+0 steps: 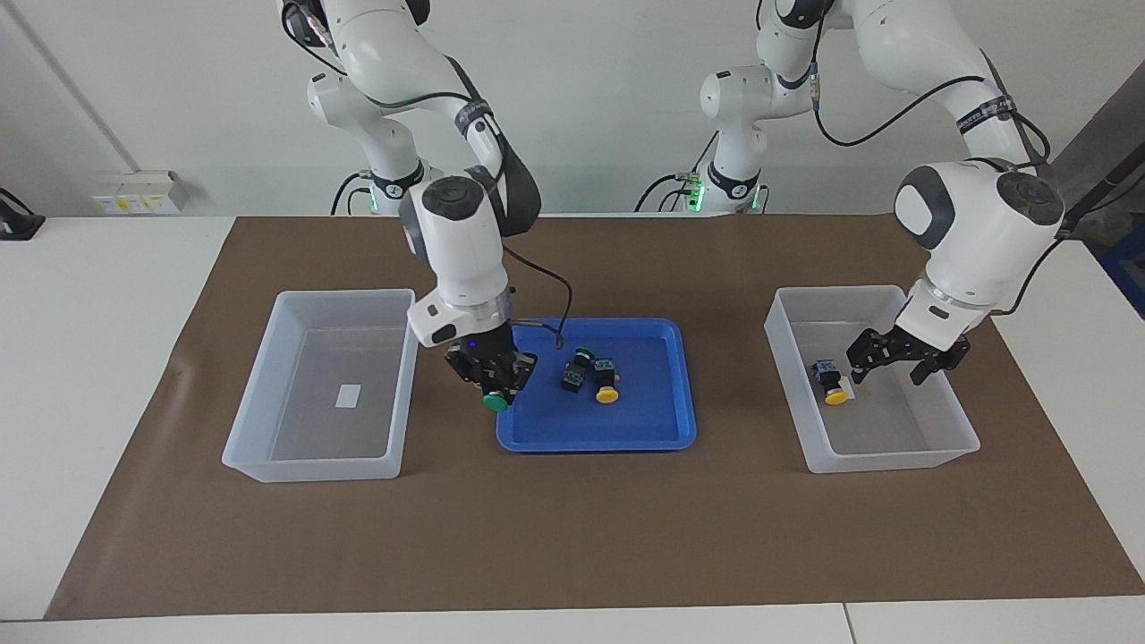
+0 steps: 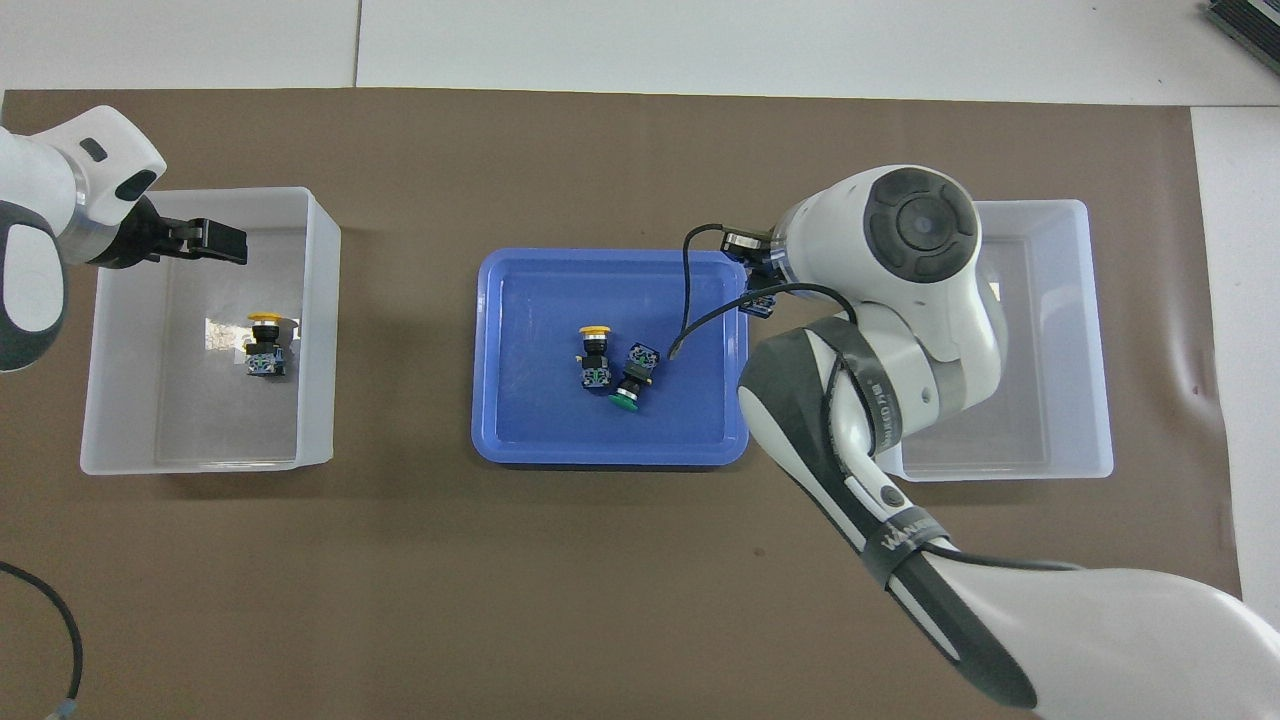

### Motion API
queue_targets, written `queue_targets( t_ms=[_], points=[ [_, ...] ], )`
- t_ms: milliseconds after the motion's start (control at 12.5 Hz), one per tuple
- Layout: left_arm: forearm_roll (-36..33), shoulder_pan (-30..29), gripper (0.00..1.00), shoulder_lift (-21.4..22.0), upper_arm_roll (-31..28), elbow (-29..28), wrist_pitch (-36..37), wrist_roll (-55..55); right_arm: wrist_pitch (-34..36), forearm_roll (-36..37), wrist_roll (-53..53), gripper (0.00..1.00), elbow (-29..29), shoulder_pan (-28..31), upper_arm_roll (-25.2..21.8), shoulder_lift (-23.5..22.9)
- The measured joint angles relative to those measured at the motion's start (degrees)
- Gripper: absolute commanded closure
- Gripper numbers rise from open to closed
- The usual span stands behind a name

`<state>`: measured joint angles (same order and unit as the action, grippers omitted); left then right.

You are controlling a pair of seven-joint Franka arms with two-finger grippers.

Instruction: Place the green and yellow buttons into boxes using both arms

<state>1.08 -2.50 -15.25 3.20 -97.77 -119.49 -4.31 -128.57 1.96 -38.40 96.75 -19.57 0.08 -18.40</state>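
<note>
My right gripper (image 1: 491, 379) is shut on a green button (image 1: 495, 402) and holds it over the edge of the blue tray (image 1: 644, 436) at the right arm's end. In the overhead view its wrist hides the gripper and this button. A green button (image 1: 578, 366) (image 2: 628, 388) and a yellow button (image 1: 606, 386) (image 2: 594, 352) lie side by side in the tray. My left gripper (image 1: 900, 363) (image 2: 205, 240) is open and empty over the box (image 1: 805, 452) (image 2: 120, 455) at the left arm's end. A yellow button (image 1: 835, 386) (image 2: 265, 342) lies in that box. The other box (image 1: 268, 447) (image 2: 1095, 420) holds no button.
A brown mat (image 1: 572, 537) covers the middle of the white table, and the tray stands on it between the two boxes. A white sticker (image 1: 349, 395) lies on the floor of the box at the right arm's end. A black cable (image 2: 40, 600) lies near the left arm's base.
</note>
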Motion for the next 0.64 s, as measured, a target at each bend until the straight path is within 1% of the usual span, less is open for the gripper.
queue_targets(
  t_ms=[160, 319, 399, 479, 559, 638],
  points=[
    [-0.01, 4.91, 0.00, -0.41, 0.36, -0.02, 0.02, 8.30, 4.16, 0.00, 7.50, 1.00, 0.02, 4.81, -0.06, 2.81],
    [-0.03, 10.66, 0.00, -0.73, 0.54, -0.20, -0.08, 14.33, 7.22, -0.01, 19.85, 1.00, 0.25, 11.40, -0.14, 3.93],
    [-0.04, 12.51, 0.00, -0.70, 0.58, -0.75, -0.71, 16.08, 7.33, -0.02, 25.16, 1.00, 0.92, 14.39, -0.17, 4.00],
    [-0.04, 14.43, 0.00, -0.59, 0.63, -2.52, -3.49, 17.48, 7.10, -0.27, 29.73, 1.00, 2.47, 17.31, -0.19, 4.06],
    [-0.04, 16.22, 0.00, -0.49, 0.70, -4.88, -6.74, 18.15, 5.85, -0.78, 32.19, 1.00, 4.22, 19.17, -0.18, 4.05],
    [-0.03, 18.28, 0.00, -0.41, 0.76, -7.61, -9.56, 18.53, 2.68, -1.20, 33.51, 1.00, 6.47, 20.25, -0.18, 3.92]
  ],
)
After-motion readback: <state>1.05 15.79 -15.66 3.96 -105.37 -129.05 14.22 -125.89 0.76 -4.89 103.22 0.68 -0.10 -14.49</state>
